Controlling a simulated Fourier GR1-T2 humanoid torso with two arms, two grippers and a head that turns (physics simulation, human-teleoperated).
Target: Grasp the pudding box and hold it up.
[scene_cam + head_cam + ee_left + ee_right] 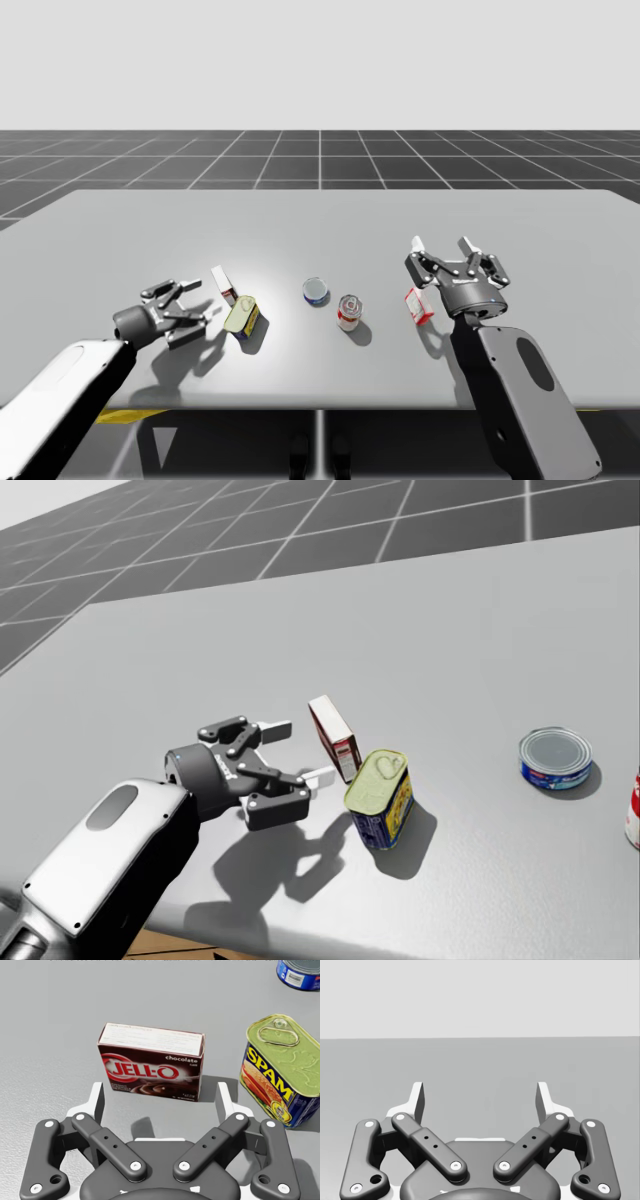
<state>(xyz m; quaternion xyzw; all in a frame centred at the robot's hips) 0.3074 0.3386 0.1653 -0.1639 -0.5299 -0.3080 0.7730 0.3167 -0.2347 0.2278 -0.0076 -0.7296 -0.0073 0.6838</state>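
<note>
The pudding box [150, 1067], dark brown with a white top face, stands on its long edge on the grey table [320, 215]. My left gripper [160, 1091] is open just short of it, its fingers spread about as wide as the box and not touching it. In the head view the pudding box [335, 738] stands right beyond the left gripper [300, 752]. The high view shows the pudding box [223, 285] at the table's left, with the left gripper [200, 303] beside it. My right gripper [441, 245] is open and raised at the table's right, and nothing lies between its fingers in its own right gripper [480, 1092] view.
A yellow-green rectangular tin [381, 798] stands close beside the pudding box, on its right. Further right are a low blue can [315, 291] and a red can [348, 311]. A small red-and-white box [419, 305] lies under my right gripper.
</note>
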